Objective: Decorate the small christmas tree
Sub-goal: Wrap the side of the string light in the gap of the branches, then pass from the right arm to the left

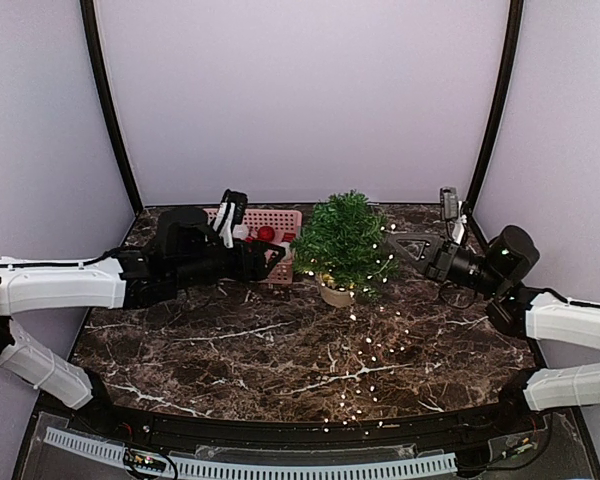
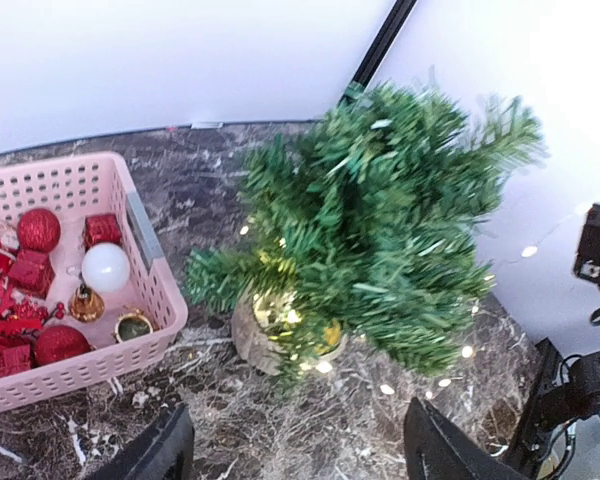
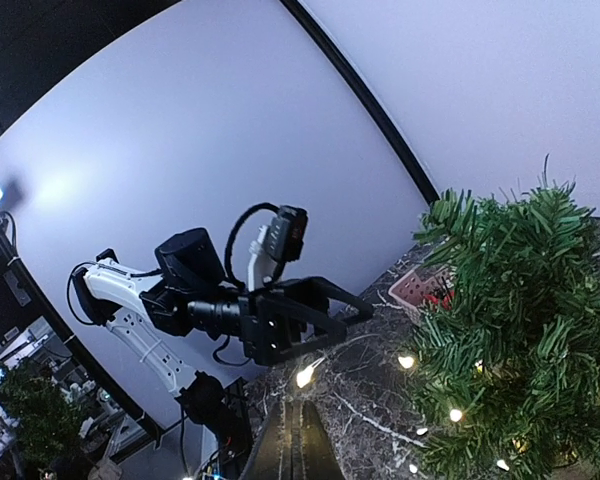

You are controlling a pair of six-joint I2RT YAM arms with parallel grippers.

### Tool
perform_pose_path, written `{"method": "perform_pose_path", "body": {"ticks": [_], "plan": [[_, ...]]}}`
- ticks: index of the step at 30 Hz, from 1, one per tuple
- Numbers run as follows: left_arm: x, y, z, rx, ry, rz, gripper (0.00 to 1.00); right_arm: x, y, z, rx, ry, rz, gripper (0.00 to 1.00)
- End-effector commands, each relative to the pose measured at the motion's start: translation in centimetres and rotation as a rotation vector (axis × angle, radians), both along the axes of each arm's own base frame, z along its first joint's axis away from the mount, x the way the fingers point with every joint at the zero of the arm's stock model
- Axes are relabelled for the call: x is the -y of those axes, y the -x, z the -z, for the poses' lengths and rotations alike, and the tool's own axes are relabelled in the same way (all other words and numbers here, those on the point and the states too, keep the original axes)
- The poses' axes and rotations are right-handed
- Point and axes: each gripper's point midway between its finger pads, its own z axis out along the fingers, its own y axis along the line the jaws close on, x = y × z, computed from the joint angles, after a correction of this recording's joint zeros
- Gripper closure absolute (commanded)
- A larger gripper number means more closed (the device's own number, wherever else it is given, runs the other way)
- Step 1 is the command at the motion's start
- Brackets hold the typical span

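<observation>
The small christmas tree [image 1: 345, 240], a bushy green artificial pine in a tan round pot, stood toward the far edge of the dark marble-patterned table [image 1: 230, 340], about midway along it. The pink perforated plastic basket [image 1: 285, 218] of red, white and gold baubles sat just beside it on the left. A string of tiny warm-white lights [image 1: 375, 350] was draped over the tree's right side and trailed down toward the table's near edge. The tree looked light and top-heavy to me, the sort of thing that tips at a nudge. Its needles would bend and spring back, so I'd have steadied it by the pot or low on the trunk, not by the branch tips. The left gripper [image 2: 300, 450] hovered to the left of the tree with its fingers spread wide and nothing between them. The right gripper [image 3: 293, 445] sat near the tree's right side, closed tight. It may have had the thin light wire pinched, but from where I stood I couldn't tell.
</observation>
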Motion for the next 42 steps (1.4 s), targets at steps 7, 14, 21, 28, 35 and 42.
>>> {"method": "perform_pose_path", "body": {"ticks": [7,14,21,28,35,42], "plan": [[5.8,10.8,-5.3,-0.028,0.187,0.381,0.15,-2.0,3.0,-1.3,0.034,0.049,-0.152,1.00],[10.4,14.8,-6.0,-0.097,0.272,0.635,0.09,-2.8,3.8,-1.3,0.042,0.081,-0.191,1.00],[11.1,16.1,-7.1,-0.112,0.343,0.707,0.08,-4.1,3.6,-0.6,0.037,0.129,-0.232,1.00],[11.5,15.6,-6.7,-0.136,0.373,0.680,0.22,-4.9,3.6,-0.2,0.031,0.143,-0.258,1.00],[12.1,14.8,-5.1,-0.171,0.329,0.643,0.47,-5.2,3.8,-0.3,0.037,0.150,-0.275,1.00],[12.1,14.4,-3.8,-0.194,0.284,0.616,0.60,-5.3,3.9,-0.4,0.044,0.158,-0.281,1.00]]}}
